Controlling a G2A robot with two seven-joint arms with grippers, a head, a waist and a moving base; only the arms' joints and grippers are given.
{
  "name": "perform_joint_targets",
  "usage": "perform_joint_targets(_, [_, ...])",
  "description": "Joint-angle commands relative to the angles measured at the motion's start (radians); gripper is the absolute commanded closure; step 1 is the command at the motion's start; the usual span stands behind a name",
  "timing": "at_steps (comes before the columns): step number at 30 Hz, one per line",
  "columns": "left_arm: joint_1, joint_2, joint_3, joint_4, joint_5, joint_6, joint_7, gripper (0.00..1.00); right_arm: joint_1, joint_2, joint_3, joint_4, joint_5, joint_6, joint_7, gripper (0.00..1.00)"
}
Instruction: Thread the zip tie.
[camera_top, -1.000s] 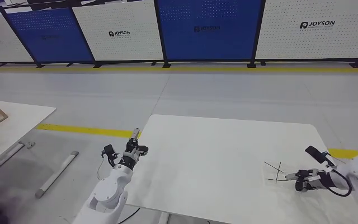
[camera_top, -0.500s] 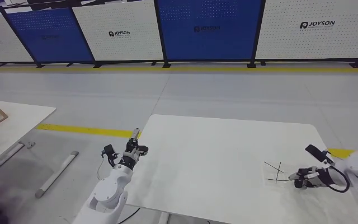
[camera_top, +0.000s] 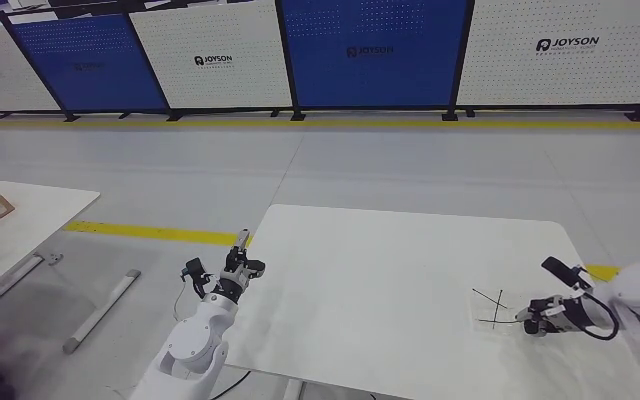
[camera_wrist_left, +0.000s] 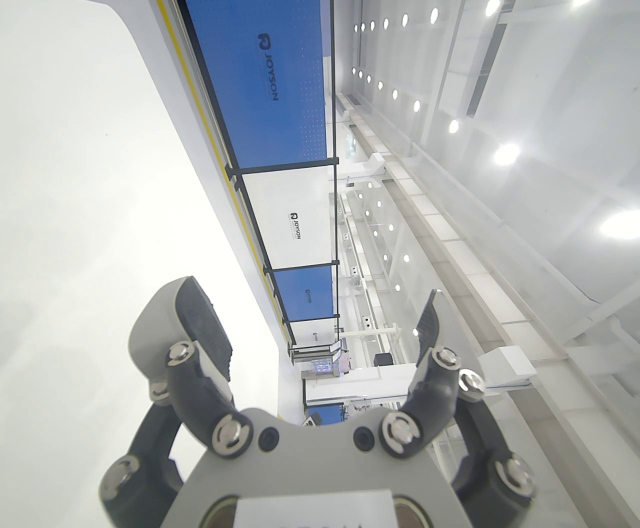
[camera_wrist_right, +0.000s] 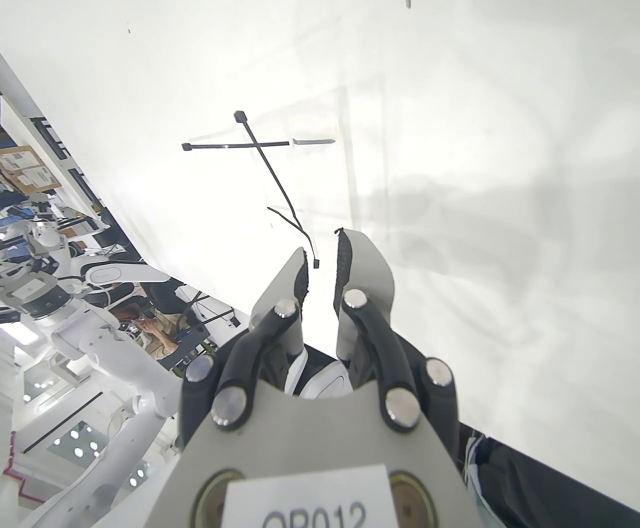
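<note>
Black zip tie (camera_wrist_right: 272, 174) end lies on table below tips of rt hand (camera_wrist_right: 322, 245), slightly spread

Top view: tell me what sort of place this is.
Likely a factory hall or robot lab: blue and white pegboard partitions, yellow floor lines, white work tables on a grey floor.

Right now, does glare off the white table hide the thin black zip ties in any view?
Right wrist view: no; against the bright white table the thin black zip ties stand out dark by the right gripper. Top view: faint thin lines. Left wrist view: round ceiling lights flare beyond the left gripper.
</note>
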Motion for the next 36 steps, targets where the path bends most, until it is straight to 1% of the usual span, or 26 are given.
perform_joint_targets(1, [0.000,0.000,0.000,0.000,0.000,0.000,0.000,0.00,0.004,0.000,-0.006,0.001,-0.002,0.002,0.000,0.79])
perform_joint_targets(3, [0.000,0.000,0.000,0.000,0.000,0.000,0.000,0.00,0.010,0.000,-0.010,0.002,-0.008,0.008,-0.001,0.81])
perform_joint_targets(5, [0.000,0.000,0.000,0.000,0.000,0.000,0.000,0.00,0.011,-0.001,-0.011,-0.001,-0.011,0.012,-0.007,0.95])
perform_joint_targets(7, [0.000,0.000,0.000,0.000,0.000,0.000,0.000,0.00,0.010,0.000,-0.010,-0.003,-0.012,0.012,-0.005,0.91])
perform_joint_targets(9, [0.000,0.000,0.000,0.000,0.000,0.000,0.000,0.00,0.009,0.001,-0.011,-0.005,-0.016,0.014,-0.004,0.90])
perform_joint_targets(11, [0.000,0.000,0.000,0.000,0.000,0.000,0.000,0.00,0.009,0.001,-0.013,-0.009,-0.020,0.016,-0.002,0.85])
perform_joint_targets(13, [0.000,0.000,0.000,0.000,0.000,0.000,0.000,0.00,0.009,0.001,-0.015,-0.012,-0.023,0.017,-0.001,0.85])
perform_joint_targets(16, [0.000,0.000,0.000,0.000,0.000,0.000,0.000,0.00,0.009,0.000,-0.017,-0.013,-0.023,0.016,0.000,0.81])
perform_joint_targets(17, [0.000,0.000,0.000,0.000,0.000,0.000,0.000,0.00,0.010,0.000,-0.017,-0.013,-0.022,0.015,0.000,0.78])
perform_joint_targets(22, [0.000,0.000,0.000,0.000,0.000,0.000,0.000,0.00,0.011,-0.001,-0.020,-0.016,-0.022,0.017,0.000,0.78])
perform_joint_targets(26, [0.000,0.000,0.000,0.000,0.000,0.000,0.000,0.00,0.013,-0.002,-0.028,-0.021,-0.028,0.022,0.000,0.81])
perform_joint_targets(34, [0.000,0.000,0.000,0.000,0.000,0.000,0.000,0.00,0.014,-0.003,-0.041,-0.021,-0.030,0.015,0.000,0.80])
perform_joint_targets(36, [0.000,0.000,0.000,0.000,0.000,0.000,0.000,0.00,0.013,-0.002,-0.042,-0.025,-0.029,0.013,0.000,0.82])
